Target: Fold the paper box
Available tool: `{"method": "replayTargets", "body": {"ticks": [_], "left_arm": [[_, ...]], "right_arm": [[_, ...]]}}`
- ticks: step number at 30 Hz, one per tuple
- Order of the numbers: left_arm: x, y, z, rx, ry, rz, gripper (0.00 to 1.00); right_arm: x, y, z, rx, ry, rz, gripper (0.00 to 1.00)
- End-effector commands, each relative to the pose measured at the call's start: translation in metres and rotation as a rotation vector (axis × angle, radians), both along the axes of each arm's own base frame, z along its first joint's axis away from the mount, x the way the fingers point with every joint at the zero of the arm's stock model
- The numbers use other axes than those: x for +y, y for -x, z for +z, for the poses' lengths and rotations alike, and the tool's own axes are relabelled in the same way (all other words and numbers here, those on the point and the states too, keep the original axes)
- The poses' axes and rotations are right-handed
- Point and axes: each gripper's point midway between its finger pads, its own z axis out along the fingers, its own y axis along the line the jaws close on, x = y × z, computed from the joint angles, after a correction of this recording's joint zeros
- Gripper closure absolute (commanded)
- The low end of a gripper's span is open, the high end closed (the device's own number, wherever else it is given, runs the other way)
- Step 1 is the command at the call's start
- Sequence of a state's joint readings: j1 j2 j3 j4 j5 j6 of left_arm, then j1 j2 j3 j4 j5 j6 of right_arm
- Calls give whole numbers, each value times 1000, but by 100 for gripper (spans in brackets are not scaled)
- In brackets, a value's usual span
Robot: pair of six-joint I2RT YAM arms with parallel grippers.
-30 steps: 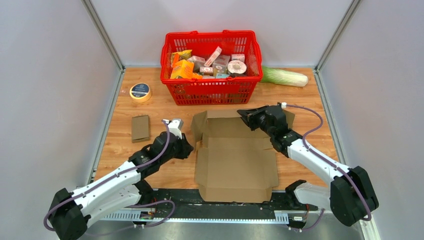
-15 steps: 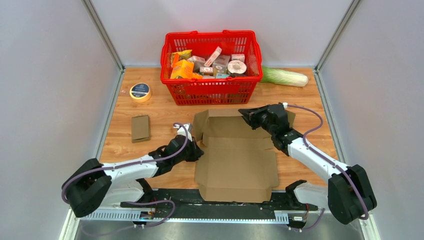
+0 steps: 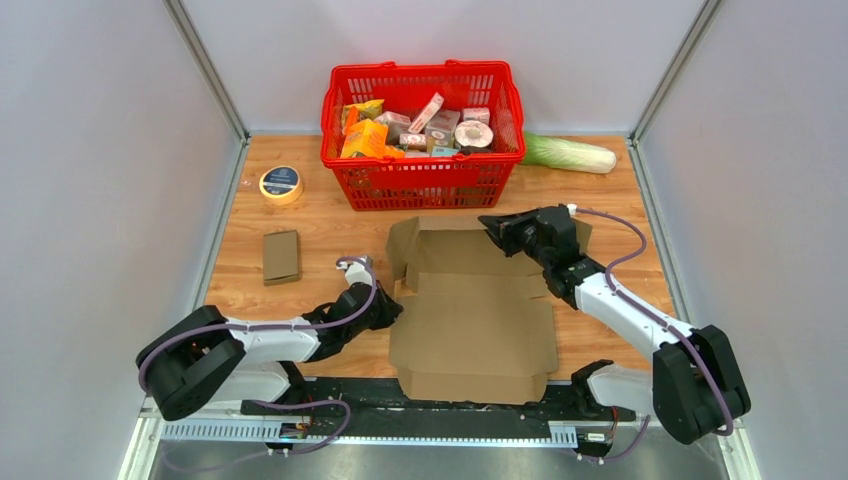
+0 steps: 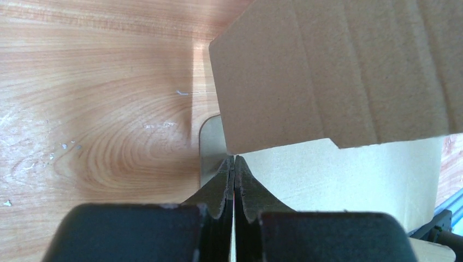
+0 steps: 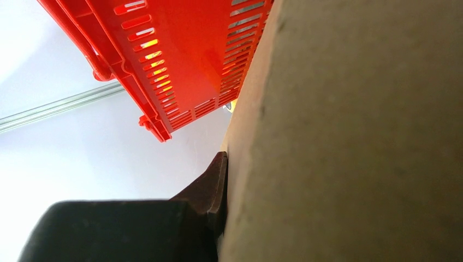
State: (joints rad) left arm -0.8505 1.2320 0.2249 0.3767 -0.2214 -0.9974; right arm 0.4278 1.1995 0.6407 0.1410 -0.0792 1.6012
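Table (image 3: 310, 215): wooden top under both pincers; I see it bare to the left of the left pincer's tips in the wrist view
Paper box (image 3: 470, 320): brown card lying opened out between my two pincers, its near edge by the arm bases; one flap tilts up just beyond the left pincer's tips
Basket (image 3: 425, 185): red, full of packets, just past the right pincer, beyond the box's far edge
Cabbage (image 3: 570, 153): pale green, lying beyond the right pincer and to its right, beside the basket
Left pincer (image 3: 393, 300): low at the box's left edge; jaws pressed together, tips meeting at the card; I cannot tell whether any card is caught between them
Right pincer (image 3: 492, 228): at the middle of the box's far edge; closed on the box's far flap, one finger (image 5: 215, 185) flat against the card, the other hidden behind it
Card piece (image 3: 281, 256): small brown rectangle, left of the left pincer, apart from it
Tape roll (image 3: 281, 184): yellow, farther out beyond the card piece
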Motion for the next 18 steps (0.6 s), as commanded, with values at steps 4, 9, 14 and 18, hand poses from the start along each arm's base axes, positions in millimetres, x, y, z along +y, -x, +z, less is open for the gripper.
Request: {"method": "replayTargets", "body": {"ticks": [4, 9, 14, 18], "left_arm": [[41, -2, -31, 10, -142, 133, 100], [40, -8, -30, -37, -158, 117, 100], [43, -5, -36, -82, -137, 98, 98], [43, -5, -40, -95, -161, 71, 97]], "right_arm": [[-5, -5, 6, -37, 24, 17, 96], [-2, 0, 3, -97, 127, 110, 96], [-11, 9, -22, -59, 168, 148, 95], [-14, 9, -25, -59, 164, 129, 95]]}}
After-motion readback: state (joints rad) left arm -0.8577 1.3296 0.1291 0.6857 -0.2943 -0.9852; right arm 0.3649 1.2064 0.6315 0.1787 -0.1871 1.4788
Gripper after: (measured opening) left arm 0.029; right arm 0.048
